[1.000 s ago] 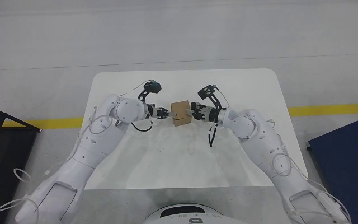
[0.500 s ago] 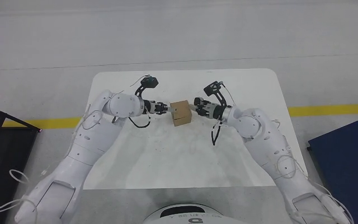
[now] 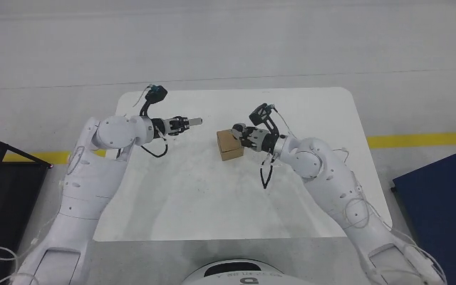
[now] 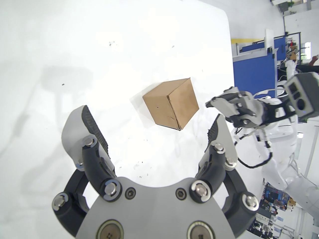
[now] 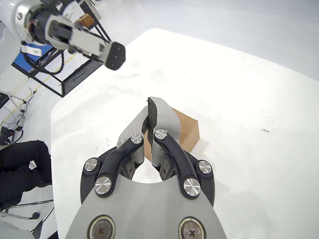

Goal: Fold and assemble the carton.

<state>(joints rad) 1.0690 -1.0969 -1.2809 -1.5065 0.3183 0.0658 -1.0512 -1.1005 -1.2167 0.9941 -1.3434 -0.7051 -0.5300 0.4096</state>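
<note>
A small brown carton (image 3: 229,144) stands folded into a closed cube near the middle of the white table (image 3: 313,107). In the left wrist view the carton (image 4: 171,105) sits a short way beyond my left gripper (image 4: 150,113), which is open and holds nothing. From above, the left gripper (image 3: 194,122) hangs to the carton's left, clear of it. My right gripper (image 3: 239,132) is at the carton's far right corner. Its pads (image 5: 151,111) are pressed together with nothing between them, and the carton (image 5: 190,130) shows just behind them.
The table (image 4: 74,38) carries faint scuff marks around the carton. Blue equipment (image 3: 427,189) stands on the floor at the right, and a dark frame (image 3: 18,178) at the left. A yellow floor line (image 3: 410,140) runs under the table.
My left gripper has drawn back to the left, away from the carton it was touching. The right gripper stays by the carton's right side, now at its far corner. The carton has barely shifted.
</note>
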